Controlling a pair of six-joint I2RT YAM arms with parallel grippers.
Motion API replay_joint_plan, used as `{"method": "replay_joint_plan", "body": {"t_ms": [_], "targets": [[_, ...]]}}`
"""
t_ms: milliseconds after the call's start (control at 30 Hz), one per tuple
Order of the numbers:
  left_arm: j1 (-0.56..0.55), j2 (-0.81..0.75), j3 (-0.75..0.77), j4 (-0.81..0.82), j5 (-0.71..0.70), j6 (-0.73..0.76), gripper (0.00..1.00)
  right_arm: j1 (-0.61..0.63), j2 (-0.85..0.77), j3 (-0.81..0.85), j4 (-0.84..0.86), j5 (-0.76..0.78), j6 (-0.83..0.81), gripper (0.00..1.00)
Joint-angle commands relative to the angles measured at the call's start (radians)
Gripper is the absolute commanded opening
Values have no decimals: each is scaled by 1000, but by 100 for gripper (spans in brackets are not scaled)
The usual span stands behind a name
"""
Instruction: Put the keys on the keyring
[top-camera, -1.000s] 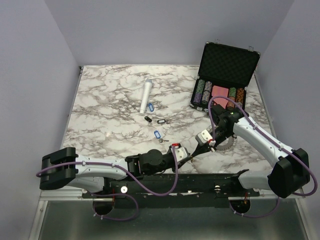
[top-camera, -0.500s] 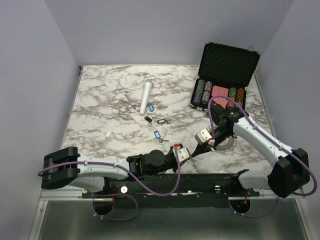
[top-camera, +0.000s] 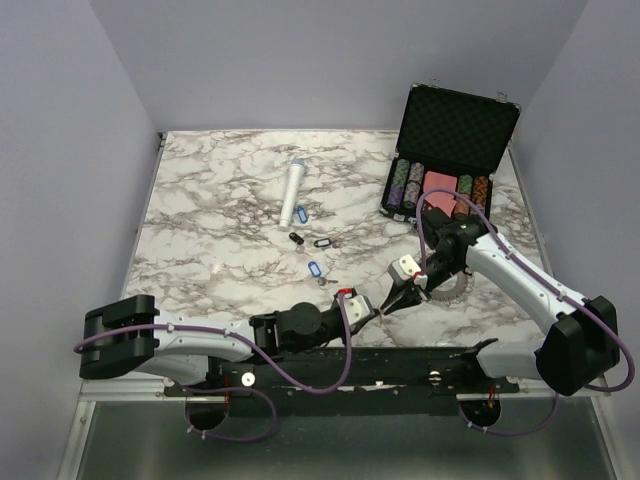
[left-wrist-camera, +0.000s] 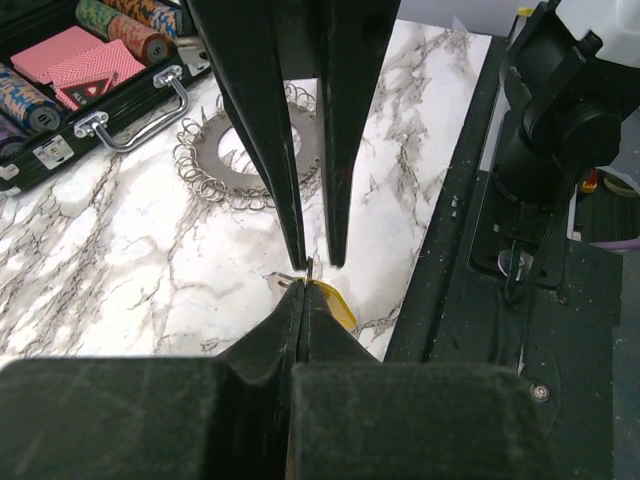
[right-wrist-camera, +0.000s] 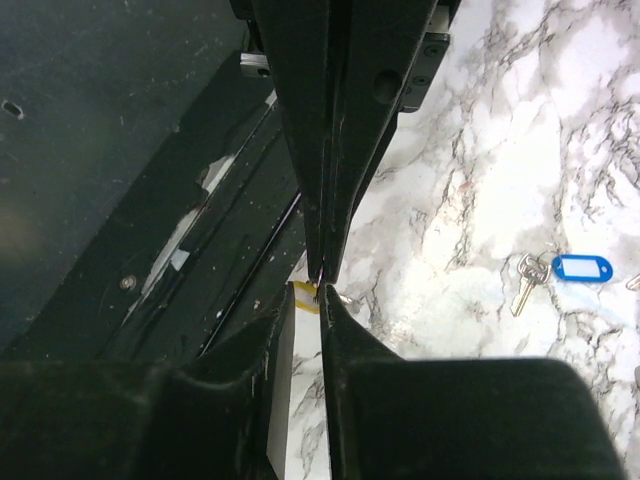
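**Yellow-tagged key pinched at my left tips, ring lying off to the right**

My left jaws are pressed fully together, and the yellow-tagged key (left-wrist-camera: 331, 303) sits right at their very tip. The tag sticks out to one side and a sliver of metal to the other. I have it clamped there, well above the near edge of the marble surface (top-camera: 220, 230), just in front of the black base rail (left-wrist-camera: 470, 250).

My right jaws come in from the opposite side, nose to nose with the left ones. They stand a narrow slit apart. Their tips are just beside the key and almost meet it, but I cannot tell whether they touch it.

The keyring (left-wrist-camera: 208, 140) lies flat on the surface beyond my right jaws, not between either pair. From above it shows near the right edge (top-camera: 462, 290), partly under my right arm. It lies in front of the open poker case (top-camera: 460, 125).

The other keys are on the surface, well apart from both pairs of jaws:
- The blue-tagged key (right-wrist-camera: 582, 267) is the nearest.
- The black-tagged key (top-camera: 321, 242) lies farther back.
- The second blue-tagged key (top-camera: 302, 213) lies just beside the white cylinder (top-camera: 292, 193).
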Motion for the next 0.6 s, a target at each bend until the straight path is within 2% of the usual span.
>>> {"method": "replay_joint_plan", "body": {"t_ms": [0,133,400,567], "targets": [[-4,-47,-117,200,-19,-18,0,-10,-2,13,34,-97,73,27],[-4,-58,-192,339,-2,-15,0,-20,-3,5,50,-128,96,34],[-4,-15,-230,528,9,-35,0,-18,7,-35,149,-177,197,36],[-6,-1,-232,556,18,-44,0,-18,9,-39,168,-185,216,37]]}}
